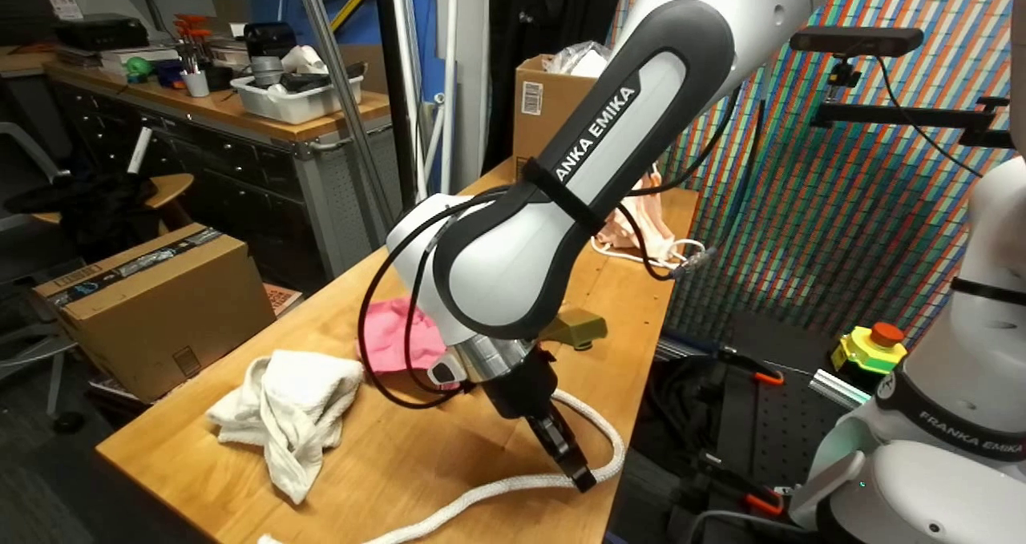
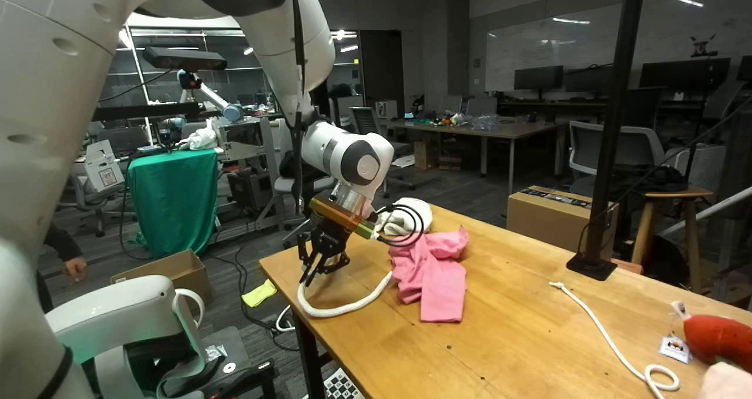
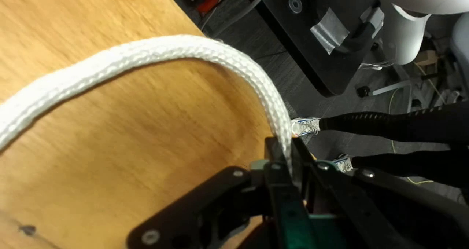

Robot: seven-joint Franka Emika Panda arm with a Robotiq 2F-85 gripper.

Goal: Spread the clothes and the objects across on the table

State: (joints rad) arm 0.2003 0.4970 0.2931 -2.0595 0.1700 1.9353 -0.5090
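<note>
My gripper is shut on the thick white rope, close to the table edge. In the wrist view the gripper pinches the rope, which curves up and left over the wood. In an exterior view the gripper points down and the rope runs toward the pink cloth. The pink cloth is partly behind the arm. A crumpled white cloth lies near a table corner; it also shows in an exterior view.
The wooden table also bears a thin white cord, a red plush toy and a peach cloth. A black post stands at its edge. A cardboard box is at the back.
</note>
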